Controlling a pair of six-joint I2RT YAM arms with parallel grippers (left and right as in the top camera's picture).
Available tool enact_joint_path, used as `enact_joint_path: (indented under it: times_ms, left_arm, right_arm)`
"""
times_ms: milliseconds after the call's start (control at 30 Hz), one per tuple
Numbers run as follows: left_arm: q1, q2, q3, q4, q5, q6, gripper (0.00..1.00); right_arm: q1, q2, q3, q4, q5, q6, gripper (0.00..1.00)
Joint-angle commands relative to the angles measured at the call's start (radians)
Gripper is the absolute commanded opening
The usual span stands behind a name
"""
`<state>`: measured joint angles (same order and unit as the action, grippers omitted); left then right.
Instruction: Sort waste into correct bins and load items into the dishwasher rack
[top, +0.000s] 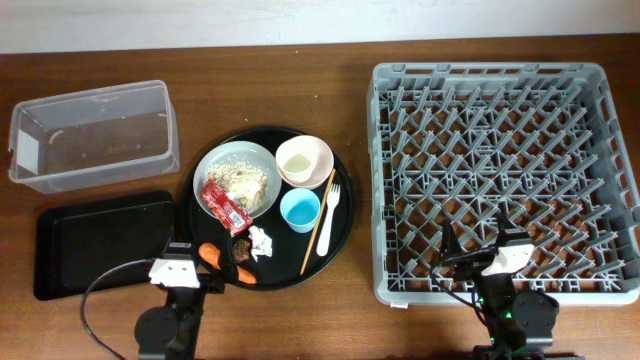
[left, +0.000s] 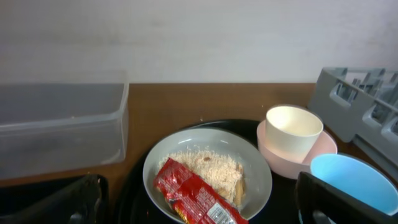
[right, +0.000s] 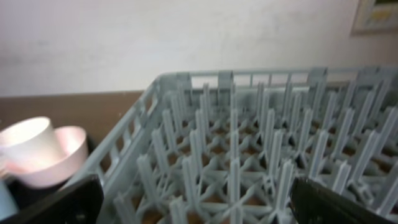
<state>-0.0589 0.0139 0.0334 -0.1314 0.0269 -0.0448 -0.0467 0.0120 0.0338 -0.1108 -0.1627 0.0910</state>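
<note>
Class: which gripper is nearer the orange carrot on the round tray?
Left. The left gripper hovers right beside the orange carrot; the right gripper is far across, over the dishwasher rack.

A brown wooden table (top: 300, 90) carries four things directly on its top. The round black tray (top: 285, 262) sits near the middle. Left of the round tray and farther back stands a clear plastic tub (top: 95, 92), upright with its opening upward. Left of the round tray toward the front edge lies a shallow black rectangular tray (top: 100, 243), just beside it. Right of the round tray stands the grey dishwasher rack (top: 378, 180), a narrow strip of bare wood between them.
</note>
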Motion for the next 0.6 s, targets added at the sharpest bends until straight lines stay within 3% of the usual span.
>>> enact_joint_path:
  times_ms: [0,233,400,467,567]
  left_arm:
    - [-0.002,0.046,0.139,-0.137,0.018,0.000,0.99]
    - [-0.002,0.430,0.465,-0.306,0.020,-0.023,0.99]
    - [-0.002,0.797,0.815,-0.557,0.040,-0.023,0.99]
    - [-0.002,0.887,0.901,-0.676,0.114,-0.022,0.99]
    - [-0.002,0.948,0.904,-0.723,0.116,-0.022,0.99]
  right_arm:
    - [0.007,0.017,0.106,-0.121,-0.062,0.030,0.99]
    - [0.007,0.270,0.441,-0.387,-0.062,0.028,0.99]
    - [0.007,0.644,0.795,-0.730,-0.061,0.018,0.99]
    - [0.007,0.780,0.917,-0.862,-0.020,0.018,0.98]
    - [0.007,0.894,0.988,-0.957,-0.010,0.018,0.99]
